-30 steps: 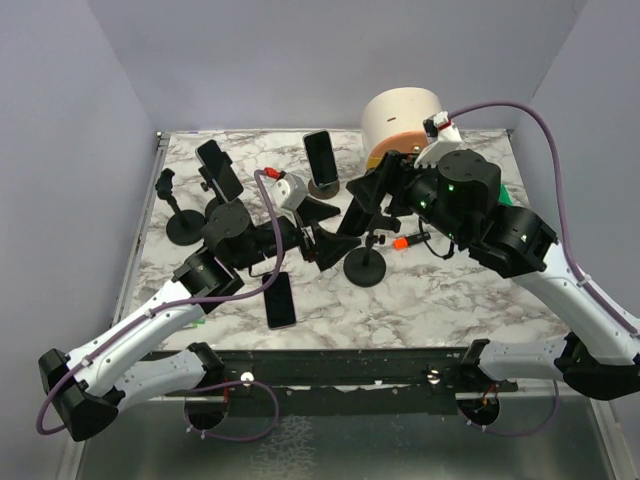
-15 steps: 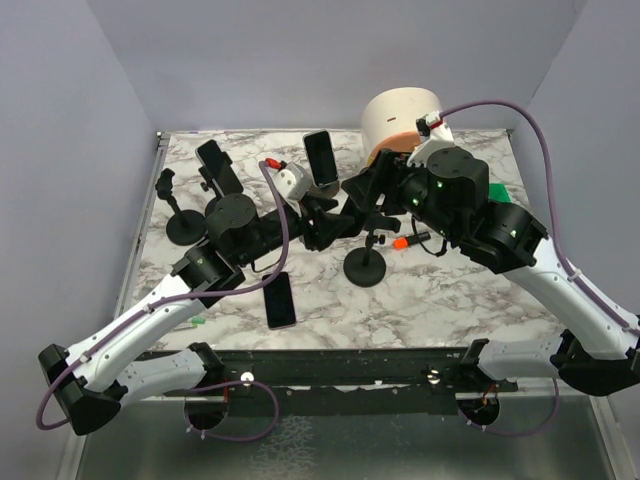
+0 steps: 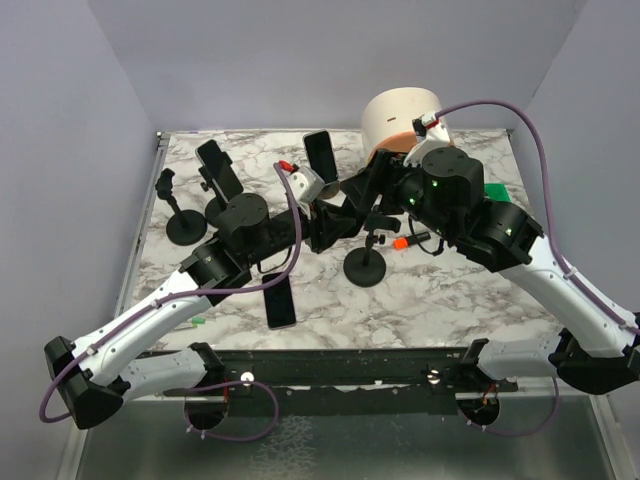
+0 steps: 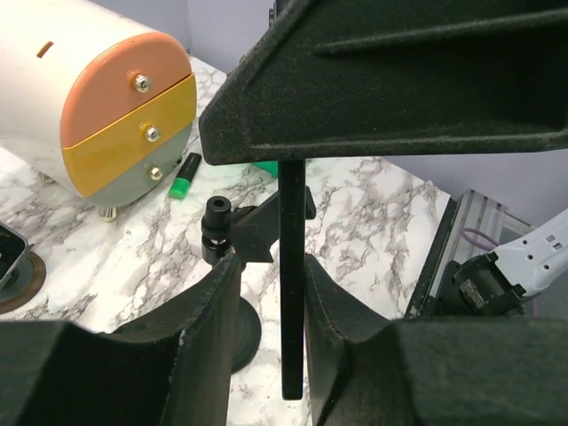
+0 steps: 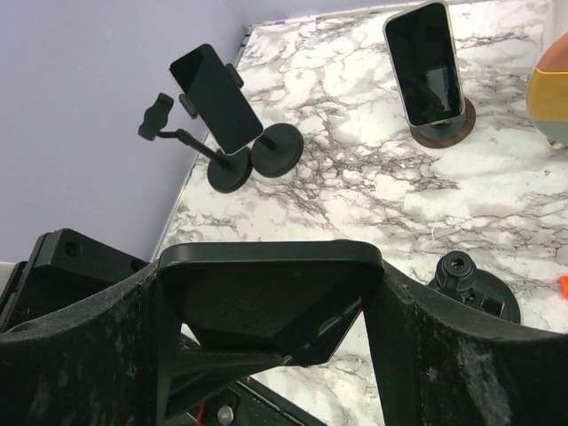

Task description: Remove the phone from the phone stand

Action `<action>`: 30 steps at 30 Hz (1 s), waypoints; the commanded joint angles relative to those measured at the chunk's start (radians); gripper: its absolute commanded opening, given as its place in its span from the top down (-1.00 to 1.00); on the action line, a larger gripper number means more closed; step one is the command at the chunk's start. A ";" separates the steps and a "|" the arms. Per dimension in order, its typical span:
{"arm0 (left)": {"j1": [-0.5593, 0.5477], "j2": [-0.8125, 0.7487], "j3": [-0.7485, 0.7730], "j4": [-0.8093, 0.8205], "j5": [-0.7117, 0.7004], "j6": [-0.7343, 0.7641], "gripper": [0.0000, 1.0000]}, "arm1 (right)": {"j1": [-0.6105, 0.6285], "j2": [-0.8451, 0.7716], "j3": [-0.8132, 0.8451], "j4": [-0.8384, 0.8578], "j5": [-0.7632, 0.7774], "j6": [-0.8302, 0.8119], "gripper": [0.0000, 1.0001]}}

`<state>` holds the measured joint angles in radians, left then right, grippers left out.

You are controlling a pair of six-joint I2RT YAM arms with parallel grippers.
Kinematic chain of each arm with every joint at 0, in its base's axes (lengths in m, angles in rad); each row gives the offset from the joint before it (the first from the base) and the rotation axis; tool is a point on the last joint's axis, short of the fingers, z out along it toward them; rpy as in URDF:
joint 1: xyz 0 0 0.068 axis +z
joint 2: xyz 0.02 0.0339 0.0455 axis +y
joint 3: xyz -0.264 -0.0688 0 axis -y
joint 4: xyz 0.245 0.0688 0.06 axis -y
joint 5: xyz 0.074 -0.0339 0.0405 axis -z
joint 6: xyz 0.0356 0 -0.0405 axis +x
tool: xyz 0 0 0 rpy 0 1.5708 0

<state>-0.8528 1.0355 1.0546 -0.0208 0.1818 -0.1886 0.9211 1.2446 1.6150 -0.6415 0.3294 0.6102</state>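
Four in all: a clamped phone (image 3: 218, 168), a docked phone (image 3: 320, 155), a flat phone (image 3: 280, 300) on the bench (image 3: 480, 290), and a held phone (image 5: 266, 297). Three black stands (image 3: 365, 266), one wooden dock (image 5: 441, 135), one drawer unit (image 3: 400, 112), two markers (image 4: 183, 176) (image 3: 412, 240) clearly visible.

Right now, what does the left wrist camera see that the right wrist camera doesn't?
Only the left wrist camera shows the green marker and the little metal knobs on the colored drawers. Only the right wrist camera shows the clamped phone on its stand near the wall, with an empty holder beside it. Both show the marble table and the held phone: a thin edge in the left view, a flat dark face in the right.
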 commanded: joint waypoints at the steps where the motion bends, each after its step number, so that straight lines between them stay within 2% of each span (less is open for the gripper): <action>1: -0.008 0.010 0.028 -0.019 -0.019 0.017 0.37 | -0.001 0.001 0.038 0.025 0.018 0.017 0.99; 4: -0.009 0.012 0.027 -0.021 -0.027 0.017 0.51 | 0.000 0.001 0.034 0.025 0.013 0.017 0.99; 7: -0.011 0.009 0.025 -0.022 -0.034 0.017 0.76 | -0.001 0.000 0.030 0.022 0.006 0.015 0.95; 10: -0.011 0.004 0.019 -0.021 -0.040 0.017 1.00 | -0.001 -0.010 0.019 0.034 -0.014 0.004 0.67; 14: -0.011 -0.007 0.009 -0.021 -0.058 0.018 1.00 | -0.001 -0.028 -0.001 0.051 -0.039 -0.007 -0.08; 17: -0.011 -0.015 -0.002 -0.017 -0.069 0.017 1.00 | 0.000 -0.034 -0.003 0.049 -0.051 -0.010 -0.46; 24: -0.011 -0.050 -0.034 -0.015 -0.158 -0.003 1.00 | -0.001 -0.042 -0.030 0.058 -0.121 -0.019 -0.98; 30: -0.011 -0.095 -0.062 -0.016 -0.205 -0.025 1.00 | -0.001 -0.066 -0.043 0.051 -0.138 -0.030 -0.99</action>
<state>-0.8650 0.9966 1.0058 -0.0589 0.0536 -0.1879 0.9211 1.2091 1.5925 -0.6052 0.2306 0.6006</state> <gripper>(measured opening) 0.061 0.994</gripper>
